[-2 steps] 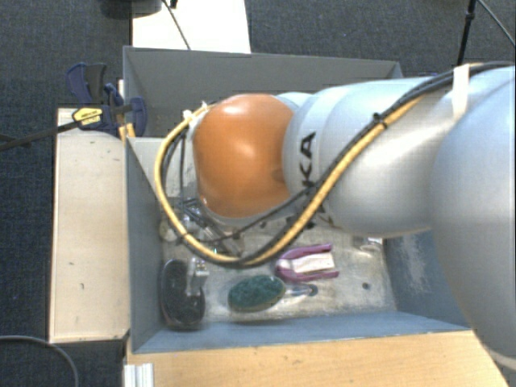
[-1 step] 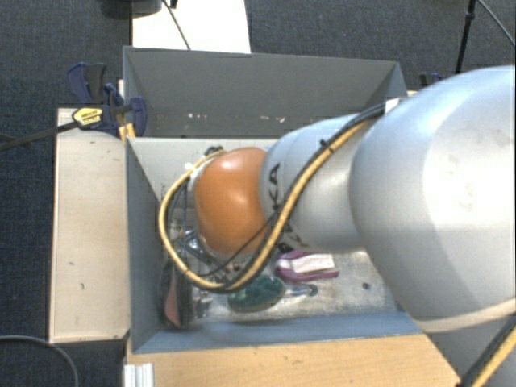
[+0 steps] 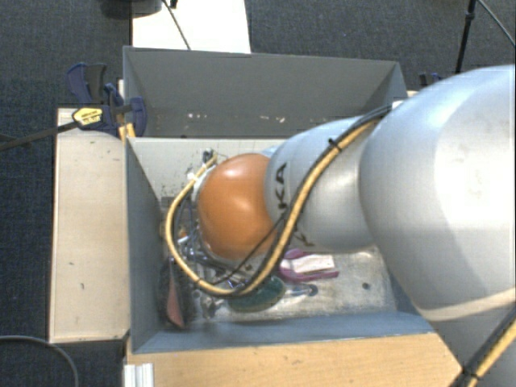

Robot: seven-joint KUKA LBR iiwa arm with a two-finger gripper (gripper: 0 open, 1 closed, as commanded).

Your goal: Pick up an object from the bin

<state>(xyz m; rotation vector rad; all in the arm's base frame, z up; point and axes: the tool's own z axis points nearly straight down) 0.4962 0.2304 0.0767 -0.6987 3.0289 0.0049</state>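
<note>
Down at the bin's (image 3: 149, 240) near left, I cannot tell my tool's (image 3: 192, 252) state; a purple item (image 3: 310, 266) and a green piece (image 3: 260, 298) lie beside it.

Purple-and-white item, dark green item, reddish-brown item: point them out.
purple-and-white item (image 3: 311, 264), camera view, on its white middle.
dark green item (image 3: 262, 301), camera view, on its rounded edge.
reddish-brown item (image 3: 173, 302), camera view, on its middle.

This looks like a robot lab. A big silver robot arm (image 3: 419, 192) with a yellow cable along it comes in from 3 o'clock over a grey metal bin (image 3: 258, 87) in the middle. The floor is dark carpet (image 3: 48, 47). At 9 o'clock black cables (image 3: 32, 139) lie across it. At 1 o'clock stands a thin black stand pole (image 3: 468, 22).
</note>
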